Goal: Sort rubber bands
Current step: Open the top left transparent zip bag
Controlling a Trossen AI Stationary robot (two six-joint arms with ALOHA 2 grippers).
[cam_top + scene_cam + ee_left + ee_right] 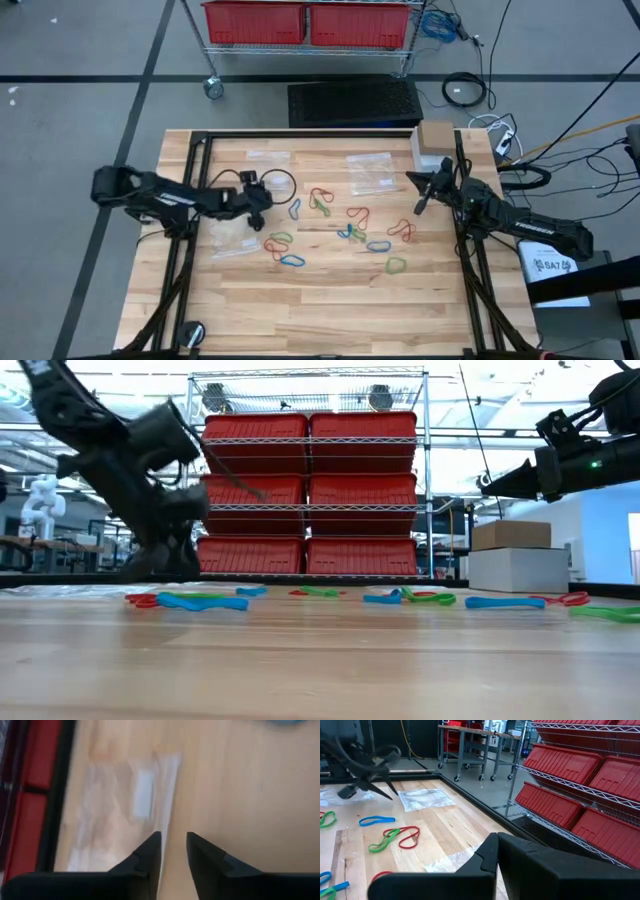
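Hovering over the left side of the wooden table (300, 310), our left gripper (257, 216) has its two dark fingers (150, 852) parted by a narrow gap, pinching nothing that we can see. Directly beneath it lies a small clear plastic bag (145, 795), flat on the wood.

The thin red, blue and green rubber bands (340, 232) lie scattered to the right of this gripper, across the table's middle. Nearest to it is a blue loop (294, 209) just beside its tip, long axis running near to far; a green and red pair (279, 240) sits a little nearer and to the right.

We judge the left arm the closer one for these. Our right gripper (419, 192), fingers pressed together, waits raised over the far right of the table, the red loops (402, 231) nearest it.
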